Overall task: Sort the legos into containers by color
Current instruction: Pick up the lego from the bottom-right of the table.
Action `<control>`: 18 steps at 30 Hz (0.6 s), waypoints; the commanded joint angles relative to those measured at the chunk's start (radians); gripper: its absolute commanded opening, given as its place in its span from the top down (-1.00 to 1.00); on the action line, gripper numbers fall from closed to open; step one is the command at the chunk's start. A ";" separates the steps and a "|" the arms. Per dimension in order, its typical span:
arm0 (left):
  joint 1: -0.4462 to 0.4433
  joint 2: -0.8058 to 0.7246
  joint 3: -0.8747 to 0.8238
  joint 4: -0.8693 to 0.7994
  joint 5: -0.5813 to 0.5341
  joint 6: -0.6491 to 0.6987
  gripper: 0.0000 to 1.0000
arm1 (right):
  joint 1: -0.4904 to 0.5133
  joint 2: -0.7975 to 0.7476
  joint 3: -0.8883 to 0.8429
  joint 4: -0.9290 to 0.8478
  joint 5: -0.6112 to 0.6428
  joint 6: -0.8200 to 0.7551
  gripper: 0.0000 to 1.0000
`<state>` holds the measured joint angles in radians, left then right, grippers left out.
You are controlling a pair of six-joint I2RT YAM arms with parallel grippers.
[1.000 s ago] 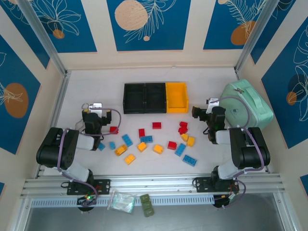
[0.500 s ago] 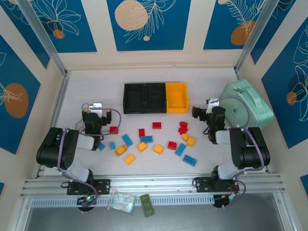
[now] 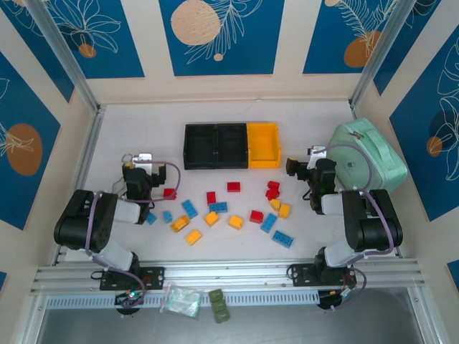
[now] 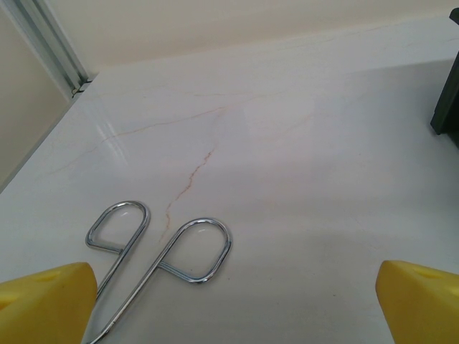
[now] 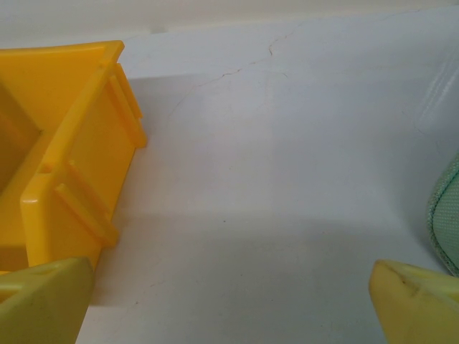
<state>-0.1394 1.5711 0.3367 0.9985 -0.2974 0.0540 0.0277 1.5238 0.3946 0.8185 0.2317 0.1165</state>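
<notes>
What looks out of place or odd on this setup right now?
A clear plastic bag and olive-green blocks lie below the arms' mounting rail, off the table. A chrome wire loop tool lies on the table in the left wrist view, unrelated to sorting. The legos' loose scatter looks expected.

No readable text, labels, brands or numbers on any surface in current views

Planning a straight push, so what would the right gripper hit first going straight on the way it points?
Bare table lies straight ahead of the right gripper. The yellow bin sits just left of that line and might catch a finger; depth is unclear.
</notes>
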 commanded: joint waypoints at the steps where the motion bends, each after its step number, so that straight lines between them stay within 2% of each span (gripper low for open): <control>1: 0.009 -0.067 0.044 -0.103 0.022 -0.005 -0.98 | 0.004 -0.045 0.024 -0.041 -0.003 0.005 -0.98; 4: 0.009 -0.151 0.135 -0.341 0.012 -0.005 -0.99 | 0.010 -0.122 0.100 -0.236 -0.004 -0.003 -0.98; 7: 0.008 -0.199 0.176 -0.421 0.010 -0.008 -0.98 | 0.010 -0.158 0.152 -0.366 -0.007 0.013 -0.98; 9: 0.008 -0.232 0.197 -0.468 -0.011 -0.053 -0.98 | 0.012 -0.193 0.167 -0.414 -0.007 0.037 -0.98; 12: 0.009 -0.278 0.277 -0.660 -0.006 -0.182 -0.99 | 0.016 -0.283 0.209 -0.545 -0.030 0.106 -0.98; 14: 0.011 -0.298 0.343 -0.828 0.041 -0.317 -0.98 | 0.008 -0.352 0.263 -0.698 -0.054 0.238 -0.98; 16: 0.011 -0.308 0.389 -0.934 0.115 -0.458 -0.99 | -0.020 -0.400 0.330 -0.921 -0.066 0.442 -0.98; 17: 0.012 -0.312 0.398 -0.955 0.174 -0.501 -0.99 | -0.043 -0.412 0.351 -0.994 -0.115 0.501 -0.98; 18: 0.012 -0.316 0.396 -0.956 0.241 -0.523 -0.99 | -0.072 -0.420 0.360 -1.023 -0.220 0.502 -0.97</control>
<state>-0.1371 1.2823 0.7006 0.2321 -0.2157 -0.2687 0.0051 1.1458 0.6975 0.0734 0.1627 0.4072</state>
